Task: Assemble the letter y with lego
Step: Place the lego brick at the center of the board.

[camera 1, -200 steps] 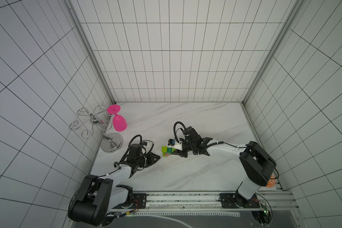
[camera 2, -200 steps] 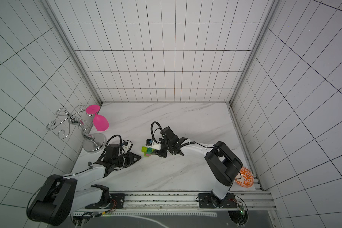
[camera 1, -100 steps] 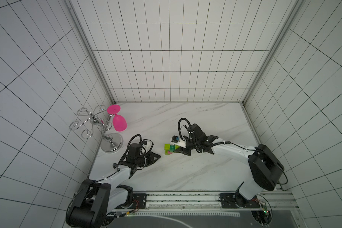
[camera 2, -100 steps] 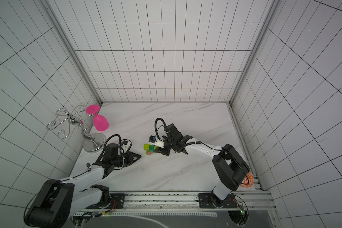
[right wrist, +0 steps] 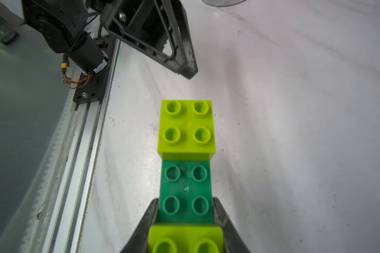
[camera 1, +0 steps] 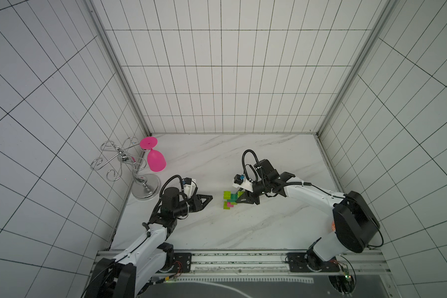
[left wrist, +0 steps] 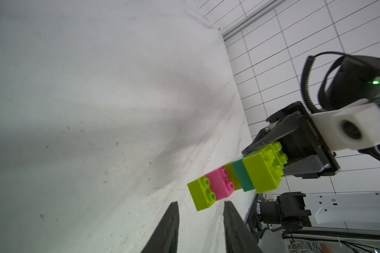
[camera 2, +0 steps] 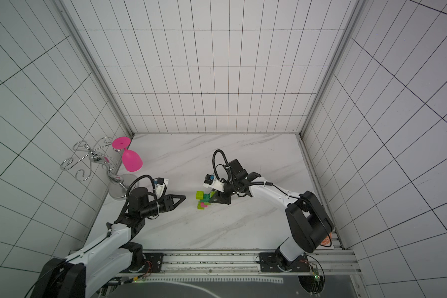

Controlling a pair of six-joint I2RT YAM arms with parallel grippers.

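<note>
Letter y (camera 1: 230,200), bricks joined, mid-bench (camera 1: 243,232): right hand (camera 1: 240,200) pinches its dark green crossbar (right wrist: 185,190); lime stem end points toward left hand (camera 1: 209,198), spread, empty, just short of it.

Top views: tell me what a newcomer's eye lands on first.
The bright lime, green and pink lego letter y mid-table, clamped in the right end effector. Next, the pink goblet hanging upside down on the wire rack by the left wall.
</note>
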